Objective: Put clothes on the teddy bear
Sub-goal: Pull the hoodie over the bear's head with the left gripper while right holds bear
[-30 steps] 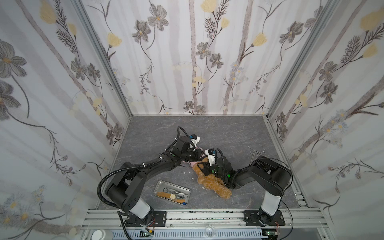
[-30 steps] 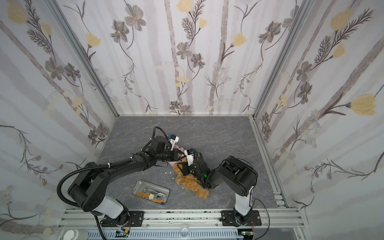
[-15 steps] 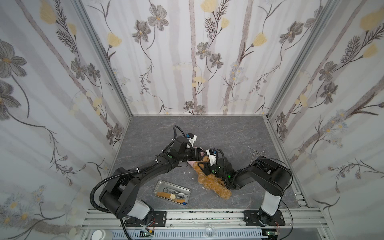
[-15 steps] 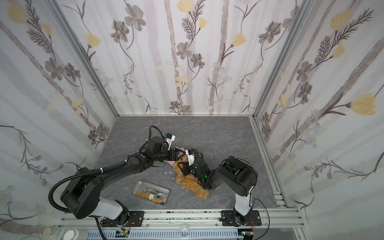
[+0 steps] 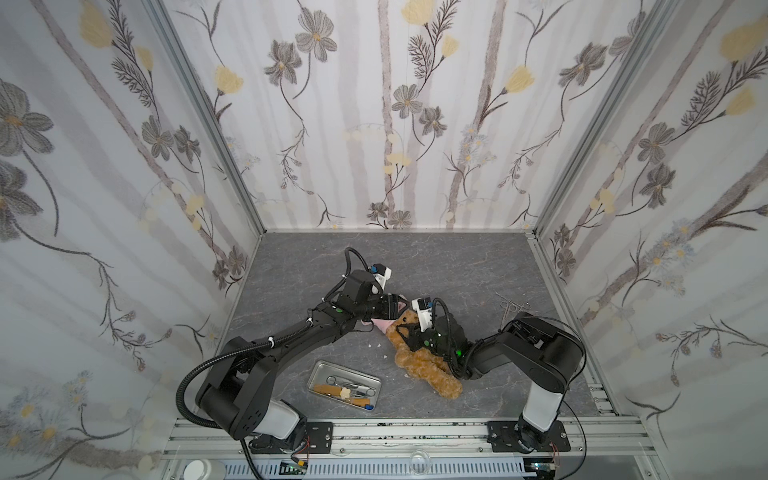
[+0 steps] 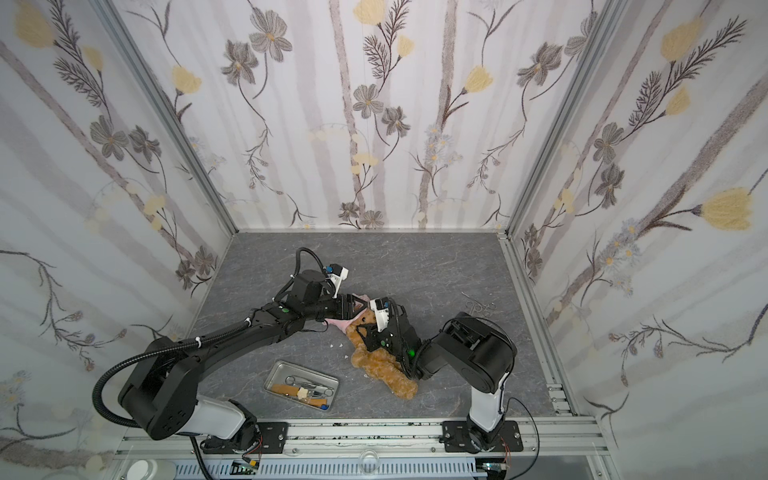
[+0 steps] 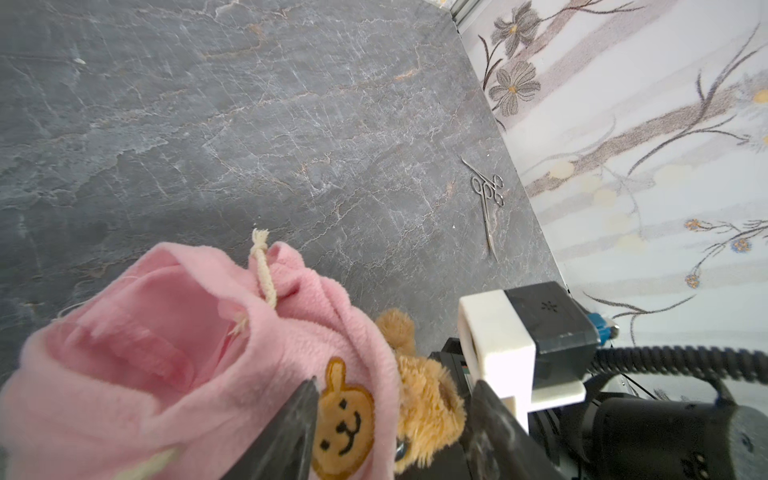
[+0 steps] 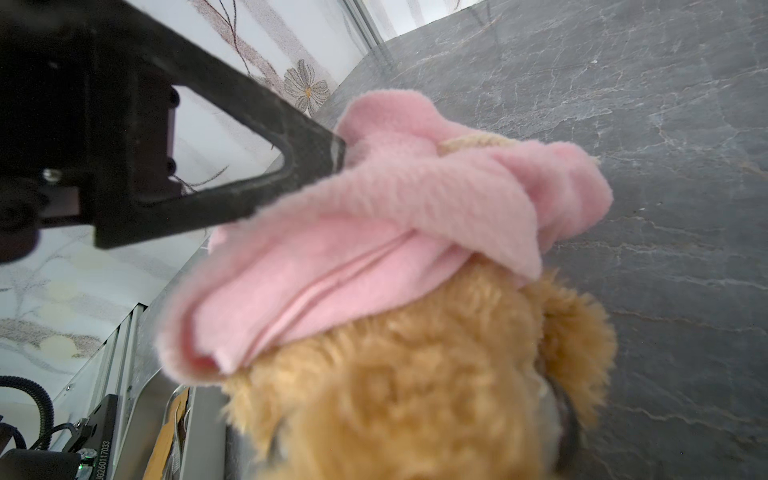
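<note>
Teddy bear (image 5: 422,368) lying on the grey table (image 5: 436,266) before the right arm, head toward the centre, pink hooded shirt (image 7: 166,374) draped over its crown; right gripper (image 5: 405,332) clamped about the bear just below the head, fingers sunk in fur; left gripper (image 7: 395,382) with jaws apart, straddling the shirt's printed hem and the bear's face, grasping nothing. Bear judged light, soft and compressible, unlikely to slip; shirt limp and stretchy, best pinched at the hem edge and drawn down while the torso is held.
</note>
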Robot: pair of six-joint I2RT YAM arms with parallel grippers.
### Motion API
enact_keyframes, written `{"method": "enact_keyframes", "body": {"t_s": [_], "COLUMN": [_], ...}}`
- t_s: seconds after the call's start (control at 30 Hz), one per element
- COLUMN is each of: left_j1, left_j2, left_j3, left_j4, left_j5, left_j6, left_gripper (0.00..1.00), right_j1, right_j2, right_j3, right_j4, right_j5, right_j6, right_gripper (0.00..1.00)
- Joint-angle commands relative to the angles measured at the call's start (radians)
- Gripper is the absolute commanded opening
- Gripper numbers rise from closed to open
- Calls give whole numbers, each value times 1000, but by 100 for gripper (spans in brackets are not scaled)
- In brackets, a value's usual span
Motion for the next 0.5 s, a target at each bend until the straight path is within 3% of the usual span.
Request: {"method": "enact_keyframes", "body": {"t_s": [0.0, 0.13, 0.3, 0.47], "left_j1": [34, 129, 224, 226], "left_j2": [-61, -114, -85, -16], "left_j3": [-10, -21, 24, 104], "left_j4": [15, -25, -157, -351], "left_j5": [-14, 0, 77, 114], "left_j6": [25, 25, 3, 82], "left_gripper": [66, 67, 58, 39], "right_j1": [-27, -27, -25, -22], "right_j2": [-19, -60, -117, -175], "right_j3": [-13, -36, -74, -97], "right_j4": [0, 1, 23, 42], "right_j5": [-22, -51, -80, -126], "right_j6": [-81, -171, -258, -327], "right_gripper": [23, 20, 18, 17]}}
